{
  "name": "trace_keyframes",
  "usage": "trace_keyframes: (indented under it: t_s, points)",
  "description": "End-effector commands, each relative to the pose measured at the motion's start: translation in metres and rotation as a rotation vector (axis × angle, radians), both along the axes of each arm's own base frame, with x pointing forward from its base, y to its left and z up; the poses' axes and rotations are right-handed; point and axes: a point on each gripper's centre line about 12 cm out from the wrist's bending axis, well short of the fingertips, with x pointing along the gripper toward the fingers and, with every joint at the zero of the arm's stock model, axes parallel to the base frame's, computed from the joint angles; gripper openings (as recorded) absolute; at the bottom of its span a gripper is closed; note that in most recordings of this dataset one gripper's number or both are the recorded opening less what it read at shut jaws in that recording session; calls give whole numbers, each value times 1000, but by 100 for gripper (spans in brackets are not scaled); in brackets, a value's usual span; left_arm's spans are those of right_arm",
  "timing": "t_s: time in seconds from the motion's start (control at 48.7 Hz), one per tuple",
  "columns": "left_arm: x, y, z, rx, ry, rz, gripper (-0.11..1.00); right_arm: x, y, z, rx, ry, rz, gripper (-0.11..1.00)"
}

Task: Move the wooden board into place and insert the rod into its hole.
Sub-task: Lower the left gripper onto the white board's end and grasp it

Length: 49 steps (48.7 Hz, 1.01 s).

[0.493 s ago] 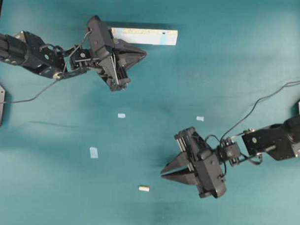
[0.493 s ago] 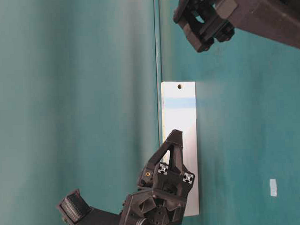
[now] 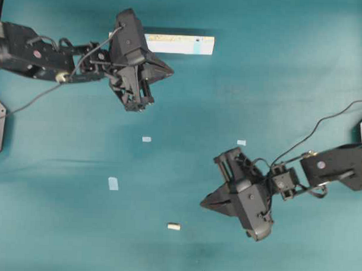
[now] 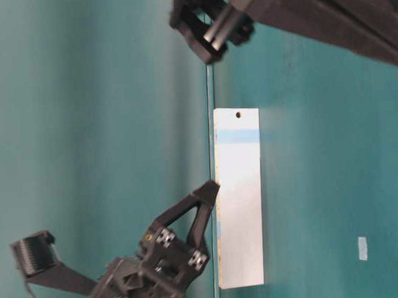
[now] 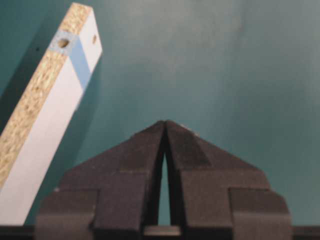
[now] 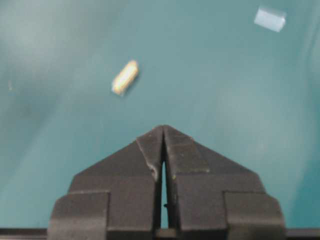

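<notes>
Wooden board [image 3: 179,44] sits at 12 o'clock on the counter [image 3: 290,86], rod [image 3: 173,227] at 6, left pincer [image 3: 170,70] and right pincer [image 3: 203,203] both pressed together, holding nothing.

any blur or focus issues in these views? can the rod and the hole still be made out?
Right wrist: rod soft and smeared, still readable. Left wrist: board slightly soft, hole visible. Table-level: right gripper at top blurred, board and hole crisp. Overhead: sharp; rod tiny but distinct.
</notes>
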Motion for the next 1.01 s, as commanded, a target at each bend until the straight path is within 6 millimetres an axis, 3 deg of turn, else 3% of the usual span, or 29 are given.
trace_keyframes:
  t_s: [0.0,0.082,0.267,0.39,0.575,0.658,0.781,0.986]
  points:
    - [0,-1,23,28,8,-27,1,1,1,22,-5,-7,-1,-1]
    - [-4,-1,27,55,62,-60,12,0,2,28,-13,11,-2,-1]
    - [-10,13,31,112,161,-95,65,1,4,31,-32,55,-4,0]
    - [-17,34,36,171,209,-102,88,1,3,31,-33,77,-12,23]
    - [-29,61,41,242,264,-103,89,-1,2,30,-6,133,-50,76]
    - [-33,71,44,263,276,-99,89,-1,2,30,14,143,-65,93]
    - [-35,83,40,282,296,-94,89,-1,2,30,39,150,-81,94]
    - [-30,93,14,274,362,-114,89,0,3,32,47,149,-86,94]
